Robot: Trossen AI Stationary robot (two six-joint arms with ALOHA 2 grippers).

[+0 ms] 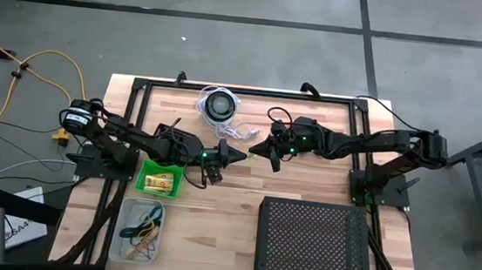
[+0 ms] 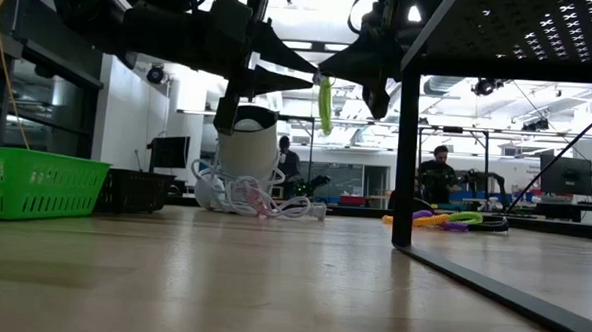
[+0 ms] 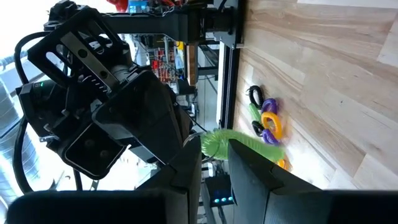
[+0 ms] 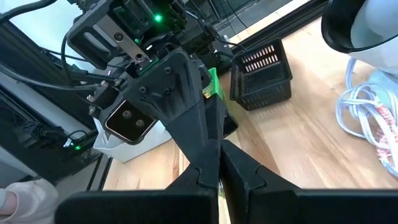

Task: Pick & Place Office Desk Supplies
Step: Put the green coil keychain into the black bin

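A green coiled ring (image 2: 325, 105) hangs in the air above the middle of the table, where my two grippers meet tip to tip. My left gripper (image 1: 241, 155) comes from the table's left, my right gripper (image 1: 259, 151) from the right. Both are shut on the ring. The left wrist view shows the ring (image 3: 217, 143) at my left fingertips. A small pile of purple, yellow, green and black rings (image 3: 266, 121) lies on the wood farther right (image 2: 444, 220). Yellow packets lie in the green basket (image 1: 159, 180), rubber bands in the clear bin (image 1: 139, 231). My left gripper pinches the ring's upper end (image 3: 211, 144) between its two fingertips, coming level from the table's left. The ring is lifted clear and hangs below the fingers. My right gripper pinches the same upper end; a thin green strip (image 4: 219, 186) shows between its shut fingers. It comes level from the table's right.
The white cylinder with a black rim, along with its white coiled cord (image 1: 220, 107), sits at the far middle. A small black mesh basket (image 1: 175, 138) stands under the left arm. The large black perforated tray (image 1: 312, 240) stands on legs at the near right. Bare wood lies between the bins and the tray.
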